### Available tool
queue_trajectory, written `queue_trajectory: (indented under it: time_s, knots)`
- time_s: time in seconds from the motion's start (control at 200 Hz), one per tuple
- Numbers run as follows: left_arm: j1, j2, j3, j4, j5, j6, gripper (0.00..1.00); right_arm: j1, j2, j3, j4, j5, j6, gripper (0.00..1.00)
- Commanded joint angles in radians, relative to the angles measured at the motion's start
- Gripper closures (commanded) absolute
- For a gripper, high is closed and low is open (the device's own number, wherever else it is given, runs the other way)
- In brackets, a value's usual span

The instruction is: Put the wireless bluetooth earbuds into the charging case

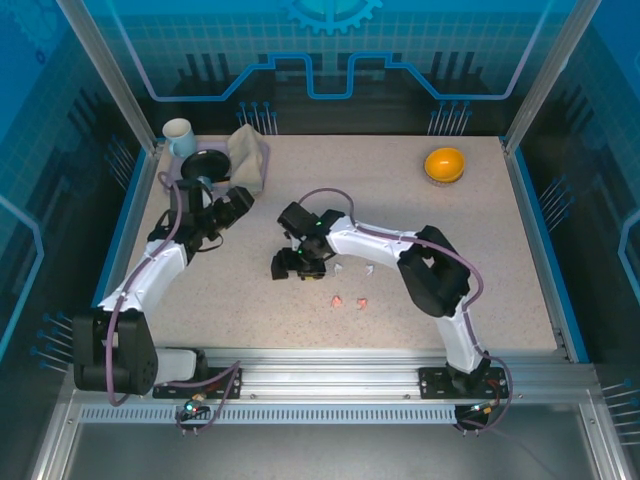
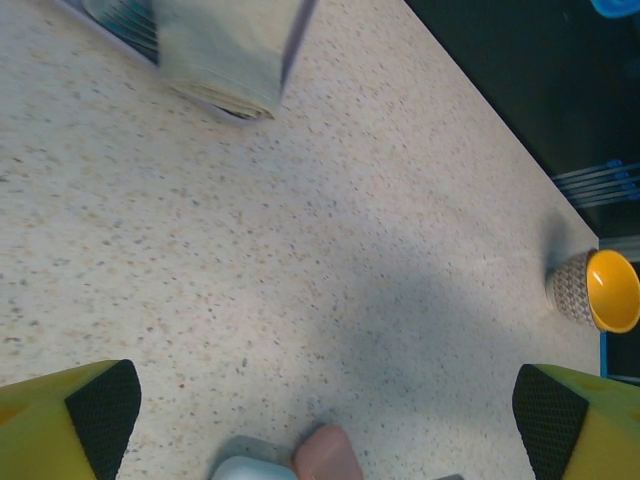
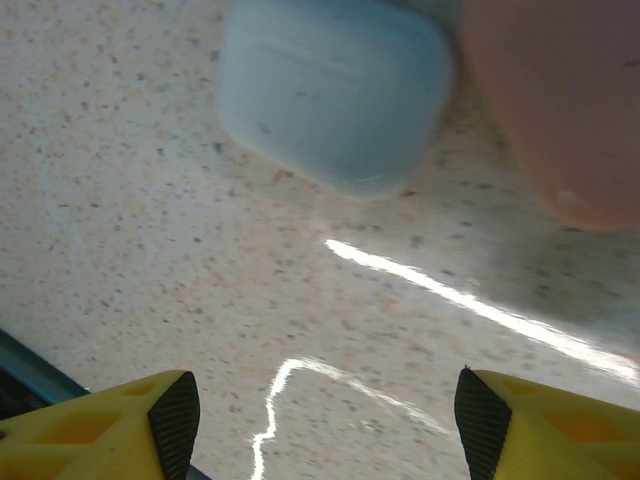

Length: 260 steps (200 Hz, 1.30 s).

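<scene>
— What sort of surface do the arms work on?
— A speckled beige table (image 1: 520, 250), boxed in by blue-tinted panels. Blue rails run down its left and right edges, and an aluminium track (image 1: 330, 365) runs along the near one.

— Where does the clutter sit?
— Along the far side. A pale mug (image 1: 180, 137), a black round object (image 1: 205, 165) and a folded cloth (image 1: 250, 155) crowd the far-left corner, and an orange bowl (image 1: 444, 164) stands far right. Open table stretches across the right half.

— And the earbuds?
— Loose on the table near the centre, just right of the right gripper (image 1: 293, 262). The white earbuds (image 1: 340, 267) lie side by side, and the salmon-pink earbuds (image 1: 338, 301) lie a little nearer the arms' bases.

— The cases?
— The right wrist camera shows a pale blue case (image 3: 335, 90) and a pink case (image 3: 560, 100) next to each other. Both look closed and sit just ahead of that gripper's fingers.

— What are the grippers doing?
— The right gripper's jaws stand apart over bare table, holding nothing. The left gripper (image 2: 322, 405) is spread wide and also empty, with both cases at the lower edge of its view.
</scene>
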Motion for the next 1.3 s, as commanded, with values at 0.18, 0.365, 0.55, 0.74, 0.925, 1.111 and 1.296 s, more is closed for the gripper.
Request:
queue_trajectory:
  time_s: [0.18, 0.365, 0.55, 0.74, 0.925, 1.111, 1.296]
  knots:
    - [0.046, 0.004, 0.057, -0.045, -0.002, -0.032, 0.01, 0.007, 0.177, 0.241, -0.08, -0.043, 0.06, 0.29]
    - [0.06, -0.016, 0.048, -0.051, -0.002, -0.029, 0.01, -0.002, 0.311, 0.439, -0.135, -0.022, 0.062, 0.29]
    - [0.087, -0.033, 0.045, -0.052, 0.008, -0.032, 0.01, -0.025, 0.319, 0.525, -0.097, -0.025, 0.032, 0.29]
    - [0.101, -0.038, 0.051, -0.057, 0.038, -0.03, 0.01, -0.031, 0.16, 0.451, -0.117, 0.038, -0.086, 0.28]
    - [0.101, -0.031, 0.054, -0.059, 0.089, -0.031, 0.01, -0.063, 0.056, 0.315, -0.184, 0.191, -0.293, 0.24]
    - [0.102, -0.028, 0.06, -0.067, 0.12, -0.025, 0.01, -0.086, 0.046, 0.227, -0.192, 0.248, -0.498, 0.23]
    - [0.101, -0.022, 0.081, -0.089, 0.136, -0.014, 0.01, -0.087, 0.116, 0.268, -0.243, 0.305, -0.571, 0.23]
